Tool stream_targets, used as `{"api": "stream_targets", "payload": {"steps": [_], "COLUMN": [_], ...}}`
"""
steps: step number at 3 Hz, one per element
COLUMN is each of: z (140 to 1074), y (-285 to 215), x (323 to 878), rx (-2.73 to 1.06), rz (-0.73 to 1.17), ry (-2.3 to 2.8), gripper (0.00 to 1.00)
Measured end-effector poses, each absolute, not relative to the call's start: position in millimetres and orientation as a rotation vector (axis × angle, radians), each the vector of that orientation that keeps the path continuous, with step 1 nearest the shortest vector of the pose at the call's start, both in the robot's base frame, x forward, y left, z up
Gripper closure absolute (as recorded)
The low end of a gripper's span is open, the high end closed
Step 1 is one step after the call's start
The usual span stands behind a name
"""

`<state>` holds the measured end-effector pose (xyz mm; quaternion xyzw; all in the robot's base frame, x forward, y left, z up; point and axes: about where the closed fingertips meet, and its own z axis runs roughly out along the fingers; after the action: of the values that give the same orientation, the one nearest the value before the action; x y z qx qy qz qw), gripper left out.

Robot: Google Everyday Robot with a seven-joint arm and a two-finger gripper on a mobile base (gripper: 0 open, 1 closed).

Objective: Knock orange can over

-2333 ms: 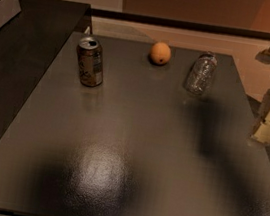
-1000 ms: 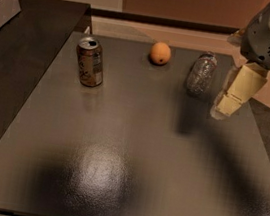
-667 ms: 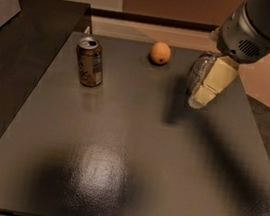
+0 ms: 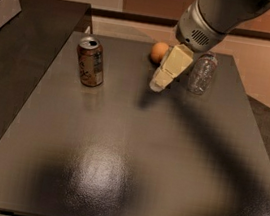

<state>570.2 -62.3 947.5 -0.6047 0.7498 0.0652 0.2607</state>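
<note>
Claw (image 4: pixel 158 85) hangs over the worktop (image 4: pixel 114 178), apart from the upright orange can (image 4: pixel 90 62); whether it is apart or together, I cannot tell. Brownish label, pale unreadable markings, silver top.

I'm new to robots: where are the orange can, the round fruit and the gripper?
orange can (image 4: pixel 90 64), camera view, middle of label.
round fruit (image 4: pixel 158 52), camera view, its centre.
gripper (image 4: pixel 157 85), camera view, its tip, beside the fruit.

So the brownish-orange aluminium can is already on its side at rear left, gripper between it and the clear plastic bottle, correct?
No: the camera view shows the brownish-orange aluminium can standing upright at rear left. The gripper is between it and the clear plastic bottle, near the round orange fruit.
</note>
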Motion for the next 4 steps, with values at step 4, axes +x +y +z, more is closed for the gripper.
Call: {"api": "stream_targets", "payload": {"steps": [4], "z": [913.3], "y": [87.0], "x": [598.1], "rx": [-1.642], "rz": [0.530], "ry": [1.872], "gripper": [0.00]}}
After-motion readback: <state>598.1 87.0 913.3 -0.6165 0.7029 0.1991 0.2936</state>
